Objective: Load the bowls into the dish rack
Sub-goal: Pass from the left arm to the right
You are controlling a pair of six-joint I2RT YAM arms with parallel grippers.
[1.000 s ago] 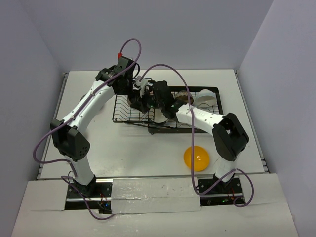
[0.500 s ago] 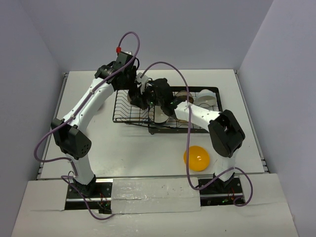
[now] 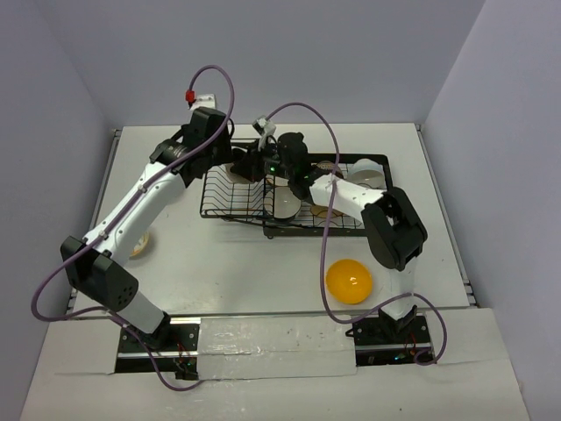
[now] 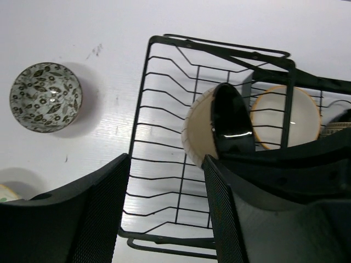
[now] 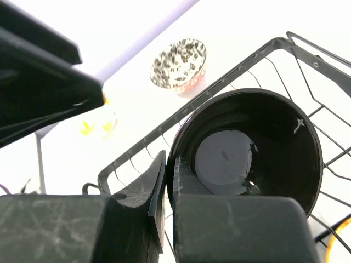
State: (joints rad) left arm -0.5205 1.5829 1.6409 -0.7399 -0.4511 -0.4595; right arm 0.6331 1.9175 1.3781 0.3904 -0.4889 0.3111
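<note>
White table (image 3: 219, 254); left gripper (image 4: 166, 164) now wider

Bare rack (image 4: 219, 50) slots beside black bowl (image 4: 231, 118)

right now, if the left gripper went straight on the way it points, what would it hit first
Probably the bare wires of the dish rack, just left of the cream bowl; depth is hard to judge.
</note>
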